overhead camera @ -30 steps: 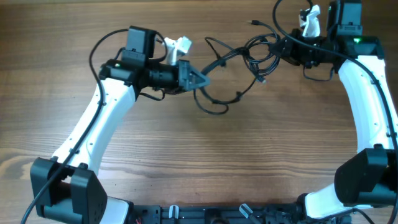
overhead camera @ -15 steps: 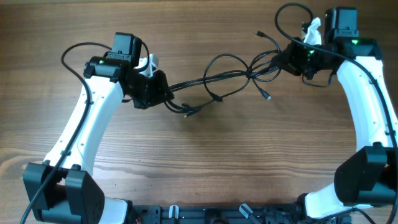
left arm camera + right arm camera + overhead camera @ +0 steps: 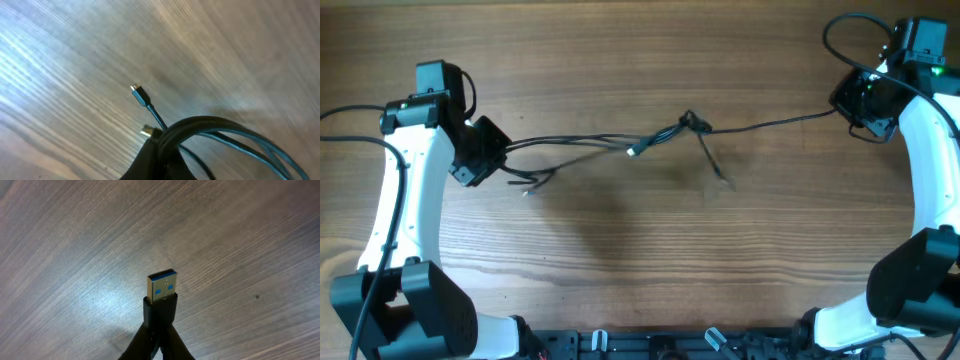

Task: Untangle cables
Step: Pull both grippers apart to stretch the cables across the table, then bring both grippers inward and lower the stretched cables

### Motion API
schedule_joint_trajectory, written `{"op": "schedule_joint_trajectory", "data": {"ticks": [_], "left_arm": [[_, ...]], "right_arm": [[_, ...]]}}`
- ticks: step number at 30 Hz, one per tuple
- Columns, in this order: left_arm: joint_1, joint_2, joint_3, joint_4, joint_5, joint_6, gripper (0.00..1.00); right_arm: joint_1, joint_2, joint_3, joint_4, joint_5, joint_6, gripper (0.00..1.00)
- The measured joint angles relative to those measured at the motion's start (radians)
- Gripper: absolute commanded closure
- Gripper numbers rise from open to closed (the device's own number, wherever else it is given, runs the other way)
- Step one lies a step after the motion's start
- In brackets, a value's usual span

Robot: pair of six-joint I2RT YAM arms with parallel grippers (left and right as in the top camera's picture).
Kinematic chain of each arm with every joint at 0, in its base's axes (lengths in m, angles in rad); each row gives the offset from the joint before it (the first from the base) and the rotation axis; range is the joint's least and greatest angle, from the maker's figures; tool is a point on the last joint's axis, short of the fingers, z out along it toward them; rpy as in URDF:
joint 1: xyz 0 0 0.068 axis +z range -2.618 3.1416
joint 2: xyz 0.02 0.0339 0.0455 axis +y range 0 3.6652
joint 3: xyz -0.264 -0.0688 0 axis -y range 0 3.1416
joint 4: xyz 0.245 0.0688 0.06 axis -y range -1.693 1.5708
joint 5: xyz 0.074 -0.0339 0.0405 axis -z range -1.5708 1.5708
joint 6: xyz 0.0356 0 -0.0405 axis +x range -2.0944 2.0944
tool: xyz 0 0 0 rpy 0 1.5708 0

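Observation:
The thin black cables (image 3: 620, 142) are stretched in a line across the wooden table, with a small knot (image 3: 692, 122) near the middle and loose plug ends hanging below. My left gripper (image 3: 492, 152) is shut on a bunch of the cables at the far left; the left wrist view shows the cable loop (image 3: 210, 135) in its jaws and a small plug (image 3: 140, 95) sticking out. My right gripper (image 3: 847, 100) is shut on one cable end at the far right. The right wrist view shows a blue USB plug (image 3: 162, 287) held between its fingers (image 3: 160, 330).
The wooden table (image 3: 640, 250) lies under everything. The arms' own thick black wires loop at the far left (image 3: 350, 115) and the upper right (image 3: 845, 25). The arm bases stand at the front corners.
Both arms have moved apart, the left one to the left and the right one to the right. The tangled loops have been pulled out into a nearly straight line with one small knot.

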Motion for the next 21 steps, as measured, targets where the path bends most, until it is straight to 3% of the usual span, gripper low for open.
{"op": "schedule_joint_trajectory", "data": {"ticks": [6,9,10,11,12,13,14,15,17,21], "left_arm": [[-0.028,0.0,-0.001,0.082,0.099,0.085,0.96],[-0.111,0.0,-0.001,0.121,0.197,0.125,0.95],[-0.143,0.0,-0.001,0.126,0.22,0.131,0.88],[-0.18,0.0,-0.001,0.128,0.24,0.137,0.74],[-0.222,0.0,-0.001,0.128,0.265,0.146,0.41],[-0.245,0.0,-0.001,0.129,0.274,0.149,0.22],[-0.267,0.0,-0.001,0.129,0.283,0.154,0.1],[-0.286,0.0,-0.001,0.129,0.288,0.155,0.08],[-0.306,0.0,-0.001,0.129,0.295,0.158,0.07],[-0.309,0.0,0.011,0.115,0.312,0.166,0.08]], "right_arm": [[0.004,0.027,0.0,0.016,-0.059,-0.089,0.96],[0.035,0.028,0.0,0.016,-0.114,-0.158,0.92],[0.051,0.029,0.0,0.016,-0.125,-0.171,0.88],[0.073,0.029,0.0,0.014,-0.136,-0.189,0.79],[0.1,0.029,0.0,0.011,-0.147,-0.201,0.65],[0.12,0.029,0.0,0.007,-0.154,-0.211,0.52],[0.136,0.029,0.0,0.006,-0.156,-0.219,0.41],[0.15,0.029,0.0,0.004,-0.162,-0.223,0.3],[0.161,0.029,0.0,0.004,-0.17,-0.231,0.2],[0.163,0.029,0.0,0.003,-0.236,-0.264,0.16]]}}
